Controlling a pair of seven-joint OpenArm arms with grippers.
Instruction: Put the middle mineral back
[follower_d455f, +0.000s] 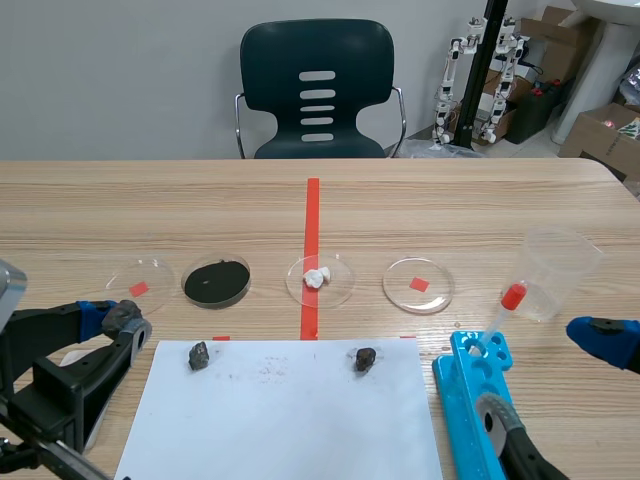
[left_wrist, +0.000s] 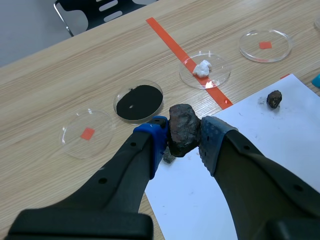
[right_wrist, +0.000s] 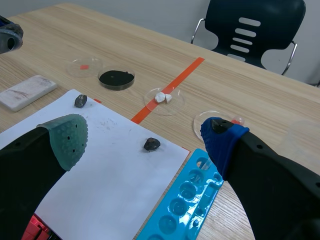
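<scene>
Mineral status: the dark brown lumpy mineral (left_wrist: 183, 129) is pinched between the pads of the left gripper (left_wrist: 184, 136) and held high over the table, left of the white paper sheet (follower_d455f: 290, 410). That gripper is seen at the lower left of the scene frame. The right gripper (right_wrist: 146, 134) is spread with nothing in it, at the lower right. A small dark stone (follower_d455f: 198, 355) is seen at the sheet's upper left and a second small dark stone (follower_d455f: 365, 358) right of centre; the gap between them is judged to be the target. Risks: the small dark stone can be clipped on the way across. The lump is irregular, so it can be twisted in the pads, or rolled off the spot if released high.
</scene>
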